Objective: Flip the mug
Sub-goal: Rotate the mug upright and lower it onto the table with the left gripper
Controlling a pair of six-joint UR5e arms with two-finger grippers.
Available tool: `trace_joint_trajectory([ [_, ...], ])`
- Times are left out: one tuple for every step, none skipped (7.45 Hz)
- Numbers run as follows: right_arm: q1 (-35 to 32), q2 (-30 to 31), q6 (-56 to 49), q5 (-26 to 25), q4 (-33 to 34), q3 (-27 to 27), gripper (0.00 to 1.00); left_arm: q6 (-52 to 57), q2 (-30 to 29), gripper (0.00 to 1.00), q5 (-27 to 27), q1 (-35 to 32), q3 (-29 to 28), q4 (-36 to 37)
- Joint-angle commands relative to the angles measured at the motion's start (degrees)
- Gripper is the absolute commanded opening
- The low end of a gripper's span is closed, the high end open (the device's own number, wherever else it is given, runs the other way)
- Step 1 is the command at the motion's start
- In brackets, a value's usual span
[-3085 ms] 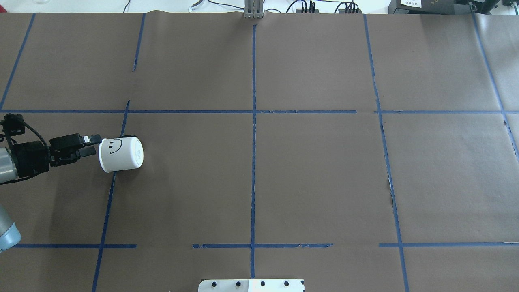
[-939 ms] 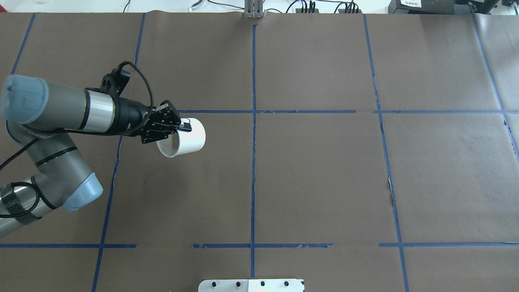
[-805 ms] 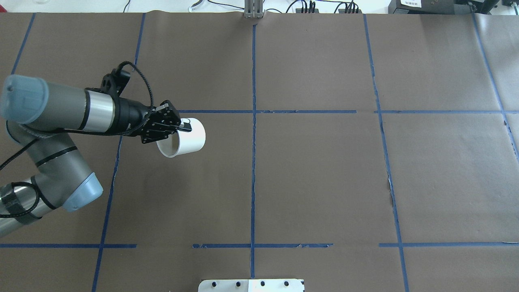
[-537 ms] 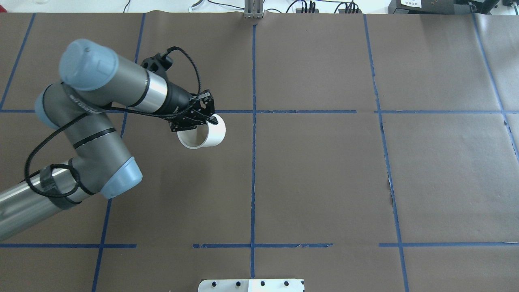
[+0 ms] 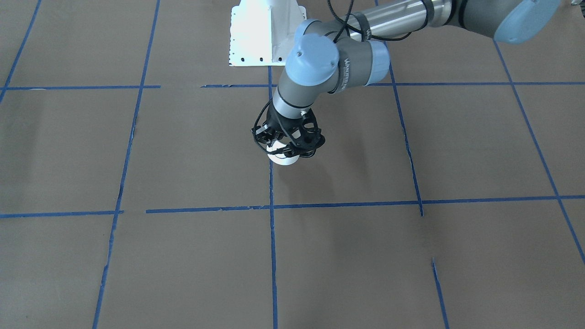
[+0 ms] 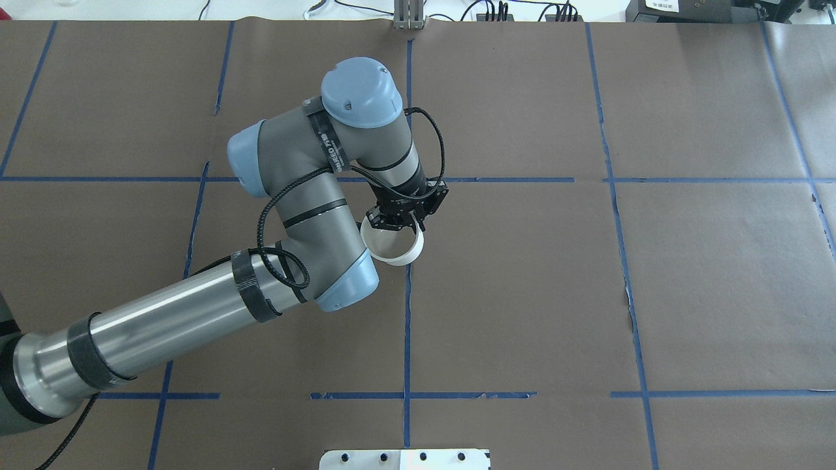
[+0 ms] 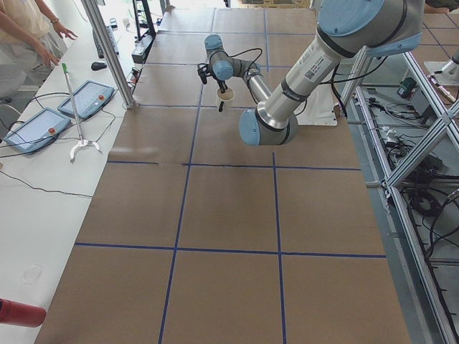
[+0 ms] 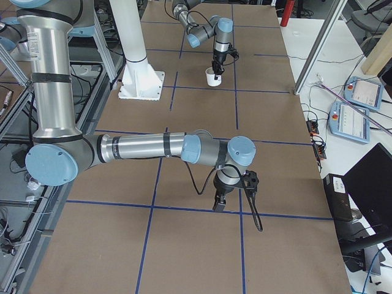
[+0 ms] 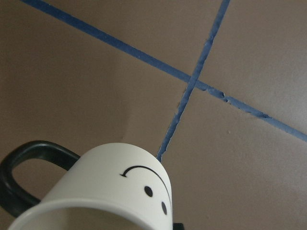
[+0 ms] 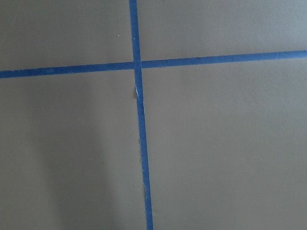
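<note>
The white mug point(image 6: 394, 247) hangs mouth up over the table's blue centre tape line, a little above the brown paper. My left gripper point(image 6: 397, 223) points down and is shut on the mug's far rim. The left wrist view shows the mug point(image 9: 112, 189) close up, with its black smiley face and black loop handle point(image 9: 21, 175). The mug also shows in the front-facing view point(image 5: 283, 158) and in the exterior right view point(image 8: 212, 76). My right gripper point(image 8: 219, 205) shows only in the exterior right view, low over the paper; it is open.
Blue tape lines point(image 6: 408, 326) split the brown paper into squares. The white robot base plate point(image 6: 405, 459) sits at the near edge. A metal post point(image 6: 409, 16) stands at the far edge. Control tablets point(image 7: 36, 129) and an operator point(image 7: 29, 36) are beside the table.
My left arm has carried the mug from the table's left side to its centre line and turned it from lying sideways to mouth up.
</note>
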State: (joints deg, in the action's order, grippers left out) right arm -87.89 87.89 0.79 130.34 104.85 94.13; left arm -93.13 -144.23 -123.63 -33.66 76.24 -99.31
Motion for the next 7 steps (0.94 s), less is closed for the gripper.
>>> trace_joint_trajectory([
  [0.00, 0.00, 0.00, 0.00, 0.00, 0.00, 1.00, 0.05, -1.05, 0.16, -3.28, 0.87, -2.50, 0.35],
  [0.00, 0.00, 0.00, 0.00, 0.00, 0.00, 1.00, 0.05, -0.79, 0.45, -3.20, 1.22, -2.68, 0.35],
  [0.00, 0.00, 0.00, 0.00, 0.00, 0.00, 1.00, 0.05, -0.79, 0.66, -3.20, 1.31, -2.24, 0.26],
  [0.00, 0.00, 0.00, 0.00, 0.00, 0.00, 1.00, 0.05, -0.70, 1.00, -3.20, 1.31, -0.76, 0.44],
  [0.00, 0.00, 0.00, 0.00, 0.00, 0.00, 1.00, 0.14, -0.44, 1.00, -3.20, 0.27, 1.69, 0.52],
  [0.00, 0.00, 0.00, 0.00, 0.00, 0.00, 1.00, 0.57, 0.26, 1.00, -3.37, -1.74, 5.72, 2.79],
  [0.00, 0.00, 0.00, 0.00, 0.00, 0.00, 1.00, 6.50, 3.75, 1.00, -3.46, -3.59, 13.50, 7.42],
])
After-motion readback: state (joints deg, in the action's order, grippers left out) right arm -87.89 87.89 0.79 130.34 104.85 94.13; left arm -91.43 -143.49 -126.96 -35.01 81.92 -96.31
